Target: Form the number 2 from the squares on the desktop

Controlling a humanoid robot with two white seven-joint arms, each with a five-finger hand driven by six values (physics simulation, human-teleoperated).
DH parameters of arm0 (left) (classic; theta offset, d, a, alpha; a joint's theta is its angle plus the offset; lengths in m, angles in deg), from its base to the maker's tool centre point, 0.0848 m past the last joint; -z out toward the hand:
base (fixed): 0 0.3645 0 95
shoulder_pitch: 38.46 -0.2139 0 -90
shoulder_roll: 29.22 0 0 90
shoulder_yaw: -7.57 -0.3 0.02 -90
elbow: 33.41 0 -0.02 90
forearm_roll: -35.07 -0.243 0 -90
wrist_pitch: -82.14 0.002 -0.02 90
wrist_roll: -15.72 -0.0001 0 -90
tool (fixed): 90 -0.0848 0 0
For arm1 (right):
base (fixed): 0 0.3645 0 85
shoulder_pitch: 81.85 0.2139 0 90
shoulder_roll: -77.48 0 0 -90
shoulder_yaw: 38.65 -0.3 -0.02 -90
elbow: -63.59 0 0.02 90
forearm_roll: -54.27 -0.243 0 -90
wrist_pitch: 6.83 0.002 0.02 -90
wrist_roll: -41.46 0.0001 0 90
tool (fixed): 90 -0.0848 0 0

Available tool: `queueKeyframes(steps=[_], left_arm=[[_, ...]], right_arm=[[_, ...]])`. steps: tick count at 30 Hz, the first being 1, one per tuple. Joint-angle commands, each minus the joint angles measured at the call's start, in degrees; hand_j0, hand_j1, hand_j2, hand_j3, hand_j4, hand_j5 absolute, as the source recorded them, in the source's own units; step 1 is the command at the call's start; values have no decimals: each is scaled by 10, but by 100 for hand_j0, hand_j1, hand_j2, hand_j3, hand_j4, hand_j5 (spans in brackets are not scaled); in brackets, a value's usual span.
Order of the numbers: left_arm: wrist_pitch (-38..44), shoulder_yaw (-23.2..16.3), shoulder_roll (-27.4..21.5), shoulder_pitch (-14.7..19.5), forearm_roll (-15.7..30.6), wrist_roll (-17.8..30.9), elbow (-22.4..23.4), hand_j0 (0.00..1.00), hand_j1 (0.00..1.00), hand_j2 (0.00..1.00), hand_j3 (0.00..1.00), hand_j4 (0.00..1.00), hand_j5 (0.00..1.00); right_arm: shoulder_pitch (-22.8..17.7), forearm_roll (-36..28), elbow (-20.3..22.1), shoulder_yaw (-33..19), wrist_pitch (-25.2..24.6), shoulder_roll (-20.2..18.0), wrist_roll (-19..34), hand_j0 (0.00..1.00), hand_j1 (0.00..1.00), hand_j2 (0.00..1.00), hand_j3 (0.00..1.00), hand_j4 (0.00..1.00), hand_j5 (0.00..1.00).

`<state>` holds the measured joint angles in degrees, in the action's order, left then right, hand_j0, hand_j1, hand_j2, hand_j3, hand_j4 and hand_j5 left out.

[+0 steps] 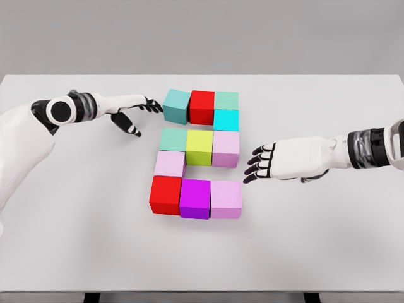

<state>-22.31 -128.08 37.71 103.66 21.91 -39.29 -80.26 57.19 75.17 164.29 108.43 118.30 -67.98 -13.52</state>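
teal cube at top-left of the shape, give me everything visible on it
The teal cube is a plain matte block, upright, with its top and front faces showing. It forms the top-left end of the block figure on the white table. Its right side sits against the red cube. The left hand reaches it from the left, fingertips at or touching its left face, fingers spread, not grasping.

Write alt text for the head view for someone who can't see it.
Eleven coloured cubes form a blocky 2 on a white table. The left hand touches the top-left teal cube; the right hand hovers open beside the middle row.
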Motion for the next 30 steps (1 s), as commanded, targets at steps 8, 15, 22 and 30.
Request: queueKeyframes(steps=[8, 15, 22, 30], left_arm=[[-1, -1, 0, -1, 3, 0, -17, 83, 83, 83, 83, 83, 83], [2, -2, -1, -2, 4, 0, -22, 84, 84, 84, 84, 84, 84], [4, 5, -47, 2, 54, 0, -21, 100, 100, 100, 100, 100, 100], [-196, 7, -202, -53, 190, 0, -156, 100, 100, 100, 100, 100, 100]], right_arm=[[-1, -3, 0, -10, -1, -1, 0, 100, 100, 100, 100, 100, 100], [-1, -3, 0, -10, -1, -1, 0, 100, 100, 100, 100, 100, 100], [-1, -3, 0, -10, -1, -6, 0, 100, 100, 100, 100, 100, 100], [-2, -62, -59, -77, -1, -27, 0, 100, 100, 100, 100, 100, 100]])
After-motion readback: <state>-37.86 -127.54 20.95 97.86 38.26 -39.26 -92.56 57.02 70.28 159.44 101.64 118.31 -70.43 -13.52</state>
